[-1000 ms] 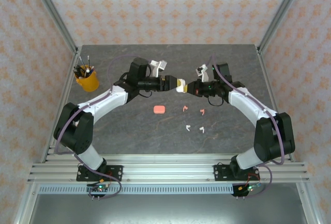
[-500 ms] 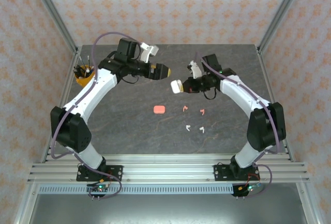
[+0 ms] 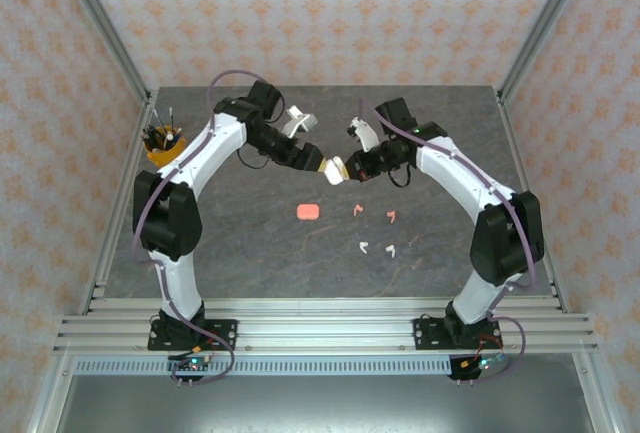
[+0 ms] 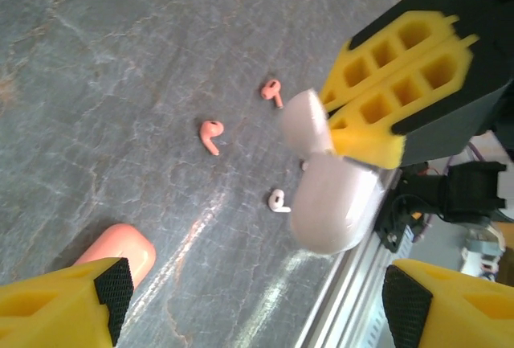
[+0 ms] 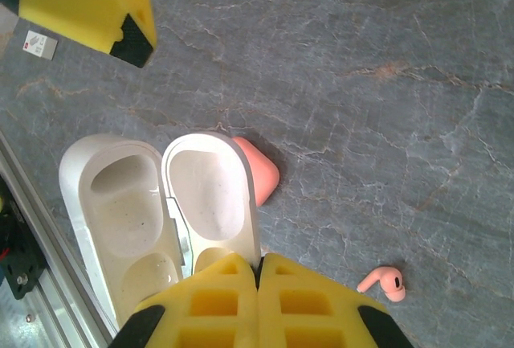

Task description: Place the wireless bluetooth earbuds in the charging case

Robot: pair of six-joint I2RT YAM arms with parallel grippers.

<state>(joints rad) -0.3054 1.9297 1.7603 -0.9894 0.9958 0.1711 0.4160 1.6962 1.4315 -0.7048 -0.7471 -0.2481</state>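
Note:
My right gripper (image 3: 348, 166) holds the white charging case (image 3: 337, 168) in the air over the table's middle, shut on the edge of one shell (image 5: 210, 195). The case hangs open, both halves hollow side up in the right wrist view. My left gripper (image 3: 322, 164) stands open just left of it, and the case (image 4: 329, 203) floats ahead of its spread fingers (image 4: 80, 304). Two coral-pink earbuds (image 3: 357, 210) (image 3: 392, 217) and two white earbuds (image 3: 363, 247) (image 3: 390, 251) lie on the dark table below.
A coral-pink case (image 3: 308, 212) lies shut on the table left of the earbuds. An orange cup (image 3: 167, 156) with brushes stands at the far left edge. Metal rails (image 3: 320, 328) run along the near edge.
The left gripper drew back from the white case toward the far left, then swung in again to its left side. The right gripper kept its grip and shifted the case slightly left.

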